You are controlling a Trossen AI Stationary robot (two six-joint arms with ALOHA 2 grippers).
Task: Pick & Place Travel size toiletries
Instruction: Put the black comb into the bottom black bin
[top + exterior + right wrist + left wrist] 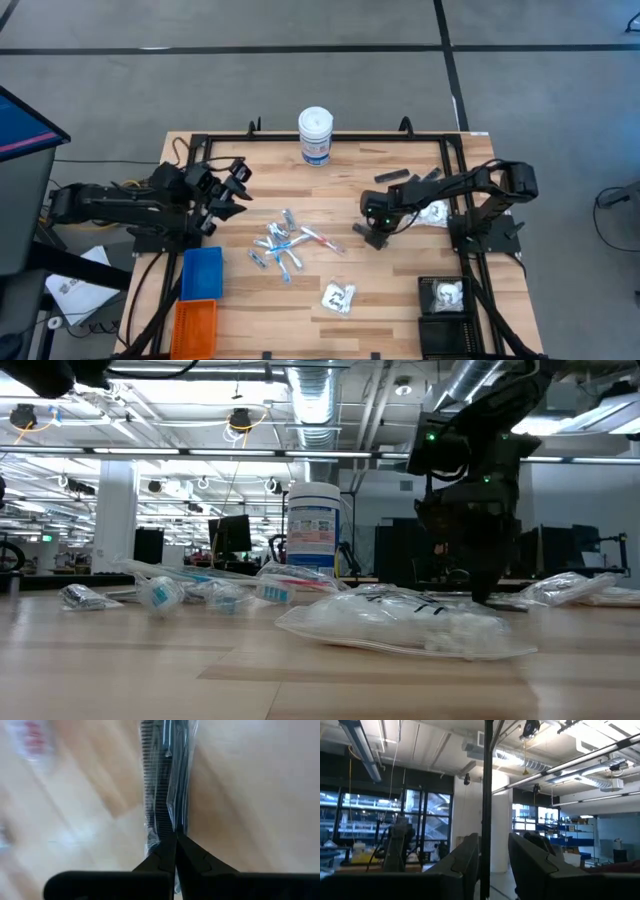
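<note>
My right end effector (175, 836) clenched on wrapped black comb (159, 785), low on tabletop (400, 300). Lift straight, slow; thin wrapper may slip. Left end effector (232, 190) part-open, empty, moving.

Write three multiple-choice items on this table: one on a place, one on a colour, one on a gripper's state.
1. The white canister stands at the table's:
A. far edge
B. near edge
C. left edge

2. The bin just beyond the orange bin is:
A. green
B. blue
C. white

3. The right gripper is:
A. wide open
B. raised off the table
C. shut on a wrapped black comb

Answers: 1 A, the high view shows it by the far rail. 2 B, it is blue. 3 C, the right wrist view shows the fingertips meeting on the comb's wrapper.
</note>
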